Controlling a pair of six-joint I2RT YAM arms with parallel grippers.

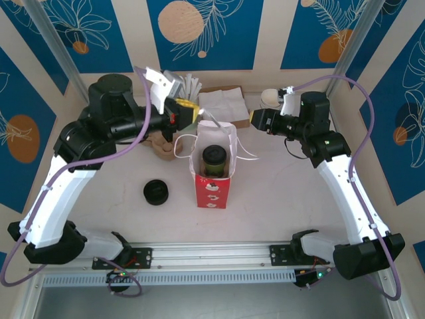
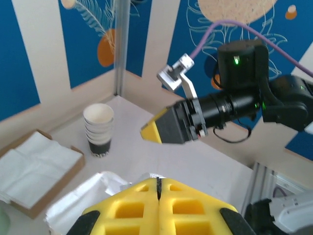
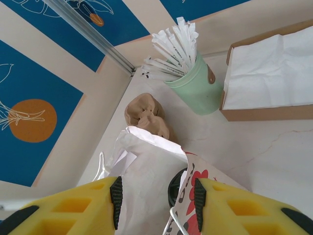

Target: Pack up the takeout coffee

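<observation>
Both wrist cams: L pincer (image 2: 157, 182) closed, R pincer (image 3: 157, 185) spread; top cam shows coffee (image 1: 214, 158) in bag (image 1: 212, 193).

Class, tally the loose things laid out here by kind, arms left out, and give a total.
Red bag: 1
Takeout coffee: 1
Loose black lid: 1
Stack of white cups: 1
Napkin box: 1
Green jar of stirrers: 1
Brown pulp tray: 1
Wrapped straw in left gripper: 1
Total: 8

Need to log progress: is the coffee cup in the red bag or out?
In: the takeout coffee stands upright inside the open red bag, black lid showing.
</observation>
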